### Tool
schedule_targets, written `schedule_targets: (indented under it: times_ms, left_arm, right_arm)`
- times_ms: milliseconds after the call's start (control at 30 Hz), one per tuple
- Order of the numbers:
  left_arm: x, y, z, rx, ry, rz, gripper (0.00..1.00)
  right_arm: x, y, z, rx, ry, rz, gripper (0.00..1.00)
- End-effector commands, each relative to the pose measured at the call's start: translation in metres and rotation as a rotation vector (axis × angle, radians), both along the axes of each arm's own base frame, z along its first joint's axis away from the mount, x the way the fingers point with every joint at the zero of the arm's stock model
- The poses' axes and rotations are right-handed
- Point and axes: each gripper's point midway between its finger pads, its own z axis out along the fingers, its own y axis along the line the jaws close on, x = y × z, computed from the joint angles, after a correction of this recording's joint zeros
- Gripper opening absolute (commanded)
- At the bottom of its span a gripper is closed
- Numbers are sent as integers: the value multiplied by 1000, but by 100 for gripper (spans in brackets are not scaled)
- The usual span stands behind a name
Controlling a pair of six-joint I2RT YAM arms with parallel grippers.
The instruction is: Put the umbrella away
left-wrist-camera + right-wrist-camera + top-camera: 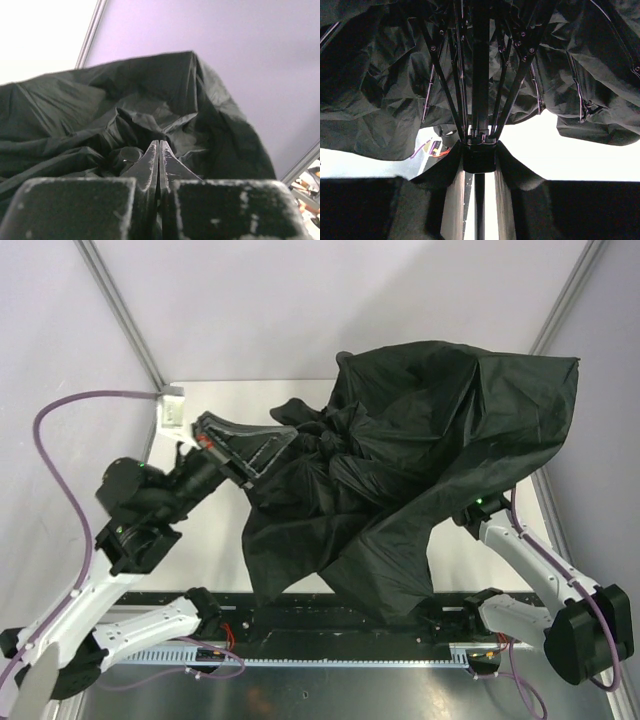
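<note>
The black umbrella stands half collapsed over the middle and right of the table, its canopy crumpled. My left gripper reaches in from the left and is shut, its fingertips pressed together against the canopy folds. No fabric shows between them. In the top view the canopy hides my right gripper, and only that arm shows. From below, the right gripper is shut on the umbrella's shaft at the black runner block, with the thin ribs fanning out above.
A small white block sits on my left arm's wrist. Metal frame posts rise at both back corners. A black rail runs along the near edge between the arm bases. A purple cable loops left.
</note>
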Motion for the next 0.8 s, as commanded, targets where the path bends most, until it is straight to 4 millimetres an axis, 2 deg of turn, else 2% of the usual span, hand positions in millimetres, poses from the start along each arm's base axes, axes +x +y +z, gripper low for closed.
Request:
schedule_targets:
  times_ms: [0, 67, 100, 133, 233, 267, 300, 400, 500, 767]
  left_arm:
    - [7, -21, -17, 96, 20, -44, 0]
    - [12, -25, -21, 109, 29, -40, 0]
    - [14, -26, -23, 113, 32, -37, 4]
    - [14, -26, -26, 115, 37, -35, 18]
    - [12, -16, -34, 97, 52, -10, 80]
    - [12, -13, -40, 93, 61, 0, 90]
    - [10, -9, -44, 86, 68, 7, 95]
    - [10, -8, -57, 76, 107, 3, 99]
    - [12, -18, -67, 81, 141, -31, 99]
    - [29, -63, -58, 84, 145, -135, 99]
  right_arm:
    - [3, -1, 12, 36, -74, -61, 0]
    - [2, 0, 12, 35, -74, -55, 0]
    - [3, 0, 12, 37, -73, -56, 0]
    - [4, 0, 12, 38, -69, -61, 0]
    - [9, -1, 15, 49, -60, -97, 0]
    - [12, -1, 15, 53, -57, -110, 0]
    - [13, -1, 16, 57, -53, -118, 0]
    - [17, 1, 15, 62, -38, -122, 0]
    - [18, 5, 14, 68, -28, -119, 0]
    - [3, 13, 15, 62, -56, -72, 0]
